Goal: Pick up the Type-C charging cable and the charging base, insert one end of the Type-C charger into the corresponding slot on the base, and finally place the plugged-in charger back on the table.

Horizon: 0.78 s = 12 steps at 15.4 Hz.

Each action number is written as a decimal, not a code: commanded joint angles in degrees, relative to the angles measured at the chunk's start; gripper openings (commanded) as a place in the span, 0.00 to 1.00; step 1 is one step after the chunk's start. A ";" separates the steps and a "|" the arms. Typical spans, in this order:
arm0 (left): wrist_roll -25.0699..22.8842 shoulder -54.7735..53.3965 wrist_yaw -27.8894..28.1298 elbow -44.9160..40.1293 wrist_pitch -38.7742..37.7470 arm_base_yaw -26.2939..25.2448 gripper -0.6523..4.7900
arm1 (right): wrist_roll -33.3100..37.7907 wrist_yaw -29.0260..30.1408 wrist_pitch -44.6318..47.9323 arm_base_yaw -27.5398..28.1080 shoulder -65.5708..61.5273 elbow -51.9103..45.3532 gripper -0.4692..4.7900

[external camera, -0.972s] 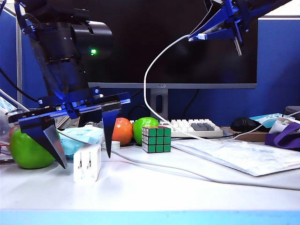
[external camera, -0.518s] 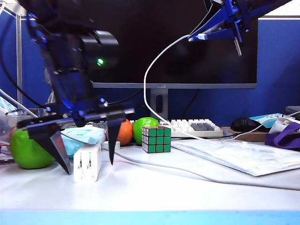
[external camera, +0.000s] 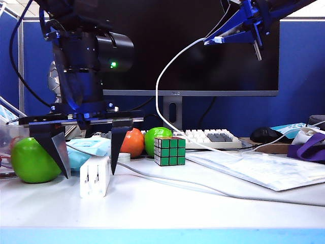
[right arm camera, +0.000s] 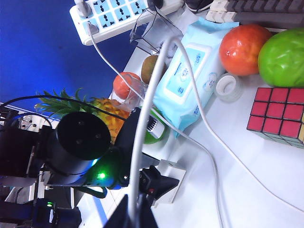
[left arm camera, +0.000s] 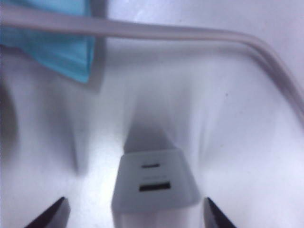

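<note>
Outside, the exterior view shows one charging base (external camera: 94, 176) standing upright on the white tabletop (external camera: 162, 213), between the spread fingers of the left end effector (external camera: 87, 157), which stands released around it without touching. One Rubik's cube (external camera: 169, 151), two green fruits, one orange fruit and one keyboard (external camera: 210, 138) lie behind. High up, the right end effector (external camera: 216, 39) is clenched on the single Type-C charging cable (external camera: 161, 81), which droops to the tabletop. The monitor's small logo is unreadable.

From the left wrist view, the base (left arm camera: 155, 187) shows two slots, one small and one wider.

From the right wrist view, one cable (right arm camera: 145, 118) runs from the clenched jaws; the blue tissue pack (right arm camera: 190, 71) bears illegible print.
</note>
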<state>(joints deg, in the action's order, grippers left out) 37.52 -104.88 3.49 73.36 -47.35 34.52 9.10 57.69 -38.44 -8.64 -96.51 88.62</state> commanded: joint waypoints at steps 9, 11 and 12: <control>-0.68 -2.73 0.37 0.15 1.29 2.16 0.68 | -0.37 0.50 0.55 -0.15 0.48 0.17 0.08; -0.76 -2.73 -0.20 0.15 1.18 2.34 0.19 | -0.39 0.52 0.55 -0.15 0.48 0.17 0.08; -0.92 -2.73 -0.79 0.15 1.33 2.36 0.10 | -0.37 0.50 0.55 -0.15 0.48 0.17 0.08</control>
<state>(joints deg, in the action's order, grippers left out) 36.91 -107.55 3.53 73.52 -46.28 36.69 9.10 57.69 -38.44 -8.69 -96.51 88.68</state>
